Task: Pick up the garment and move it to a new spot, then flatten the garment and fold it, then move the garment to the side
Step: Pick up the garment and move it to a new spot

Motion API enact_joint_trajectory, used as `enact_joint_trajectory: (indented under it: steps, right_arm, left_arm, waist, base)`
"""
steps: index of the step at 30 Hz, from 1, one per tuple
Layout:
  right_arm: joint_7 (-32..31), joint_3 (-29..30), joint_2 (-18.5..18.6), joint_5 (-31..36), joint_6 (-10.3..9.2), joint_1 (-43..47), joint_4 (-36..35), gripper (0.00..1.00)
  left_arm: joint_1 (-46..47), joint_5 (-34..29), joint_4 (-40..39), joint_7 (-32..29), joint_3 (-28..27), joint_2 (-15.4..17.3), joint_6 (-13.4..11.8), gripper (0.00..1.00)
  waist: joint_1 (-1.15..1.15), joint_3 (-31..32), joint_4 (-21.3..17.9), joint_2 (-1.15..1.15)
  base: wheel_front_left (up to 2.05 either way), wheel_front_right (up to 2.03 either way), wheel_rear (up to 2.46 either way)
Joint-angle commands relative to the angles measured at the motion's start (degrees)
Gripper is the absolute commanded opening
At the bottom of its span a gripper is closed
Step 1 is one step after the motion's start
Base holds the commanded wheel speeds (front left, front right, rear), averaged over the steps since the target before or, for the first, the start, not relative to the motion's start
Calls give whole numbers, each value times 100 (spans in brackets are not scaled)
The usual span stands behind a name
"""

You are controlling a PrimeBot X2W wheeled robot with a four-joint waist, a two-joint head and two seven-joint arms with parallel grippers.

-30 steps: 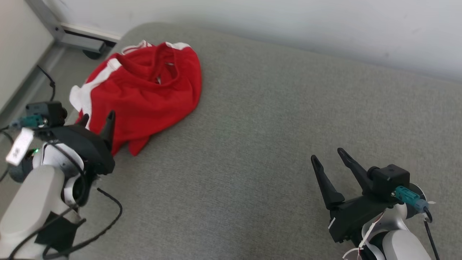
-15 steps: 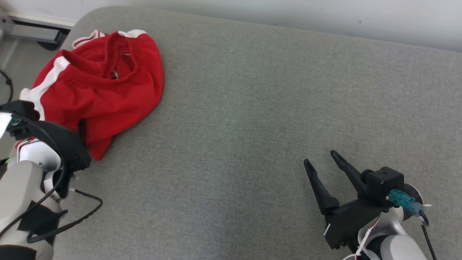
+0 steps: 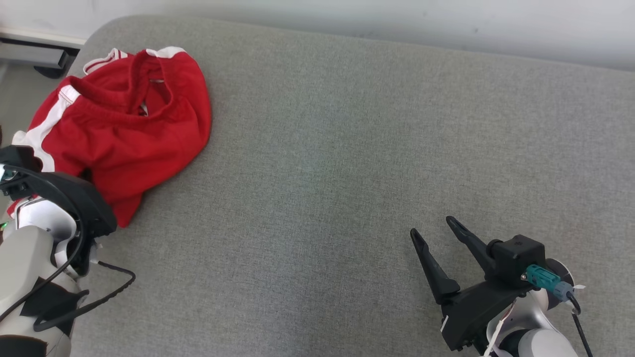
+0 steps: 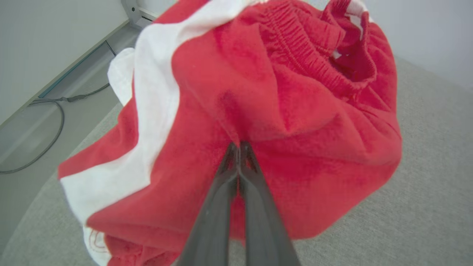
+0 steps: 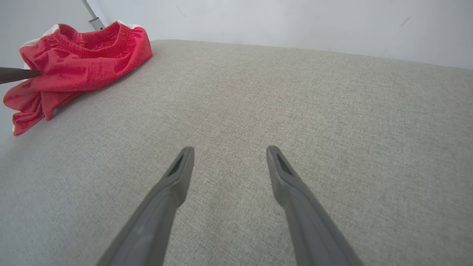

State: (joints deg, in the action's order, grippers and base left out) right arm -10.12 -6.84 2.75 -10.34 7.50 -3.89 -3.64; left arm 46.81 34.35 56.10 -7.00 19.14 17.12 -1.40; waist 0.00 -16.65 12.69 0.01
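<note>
At the cushion's (image 3: pixel 347 148) edge, shorts (image 3: pixel 129 129) are pinched by the left gripper (image 4: pixel 238 147); the right gripper (image 3: pixel 430 225) is held open over bare cushion.

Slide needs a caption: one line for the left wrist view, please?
Left gripper shut on a fold of the crumpled red shorts lying on the grey surface.

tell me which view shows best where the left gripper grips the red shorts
The left wrist view: the left gripper is shut on a fold of the red shorts. The head view hides the pinch behind the wrist; the right wrist view shows it small, far left.
</note>
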Motion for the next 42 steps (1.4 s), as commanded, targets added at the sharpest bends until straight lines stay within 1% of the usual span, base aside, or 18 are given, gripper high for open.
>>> enact_joint_trajectory:
  steps: [1,6,11,13,18,23,26,27,31,37,42]
  right_arm:
    - [17,0,25,-69,-2,38,18,100]
    - [125,-52,25,-231,-2,48,199,100]
    - [285,-94,25,-446,-2,53,416,100]
    - [353,-121,26,-545,-2,76,528,100]
    - [574,-183,26,-797,-2,93,816,100]
    - [769,-203,26,-972,-2,82,1080,100]
    - [870,-112,28,-1055,-2,86,1200,100]
    - [870,-112,28,-1055,-2,86,1200,100]
    - [975,11,25,-1108,-2,94,1336,100]
    - [1050,187,26,-1080,-2,48,1410,100]
    - [1121,226,24,-1158,-2,-33,1440,100]
  left_arm:
    - [69,67,12,77,-17,41,28,0]
    - [132,44,32,221,6,108,95,0]
    - [329,-77,-180,352,100,148,138,0]
    - [415,-106,-311,383,139,141,183,0]
    - [672,-239,-755,386,309,21,175,0]
    - [870,-349,-1324,293,532,-194,218,0]
    - [948,-319,-1674,187,668,-412,260,0]
    - [948,-319,-1674,187,668,-412,260,0]
    - [999,-269,-2062,63,844,-726,307,0]
    - [986,-91,-2649,-78,1058,-1179,335,0]
    - [811,138,-3160,-193,1382,-1367,252,0]
  waist:
    - [0,123,-13,-1]
    - [0,446,5,-1]
    - [0,772,36,-1]
    - [0,916,33,-1]
    - [0,1271,-57,-1]
    - [0,1543,-290,-1]
    - [0,1636,-452,-1]
    - [0,1636,-452,-1]
    - [0,1722,-736,-1]
    - [0,1664,-1192,-1]
    - [0,1514,-1557,-1]
  base:
    - [0,0,0]
    - [0,0,0]
    - [0,0,0]
    - [0,0,0]
    - [0,0,0]
    - [0,0,0]
    - [0,0,0]
    - [0,0,0]
    - [0,0,0]
    - [0,0,0]
    - [0,0,0]
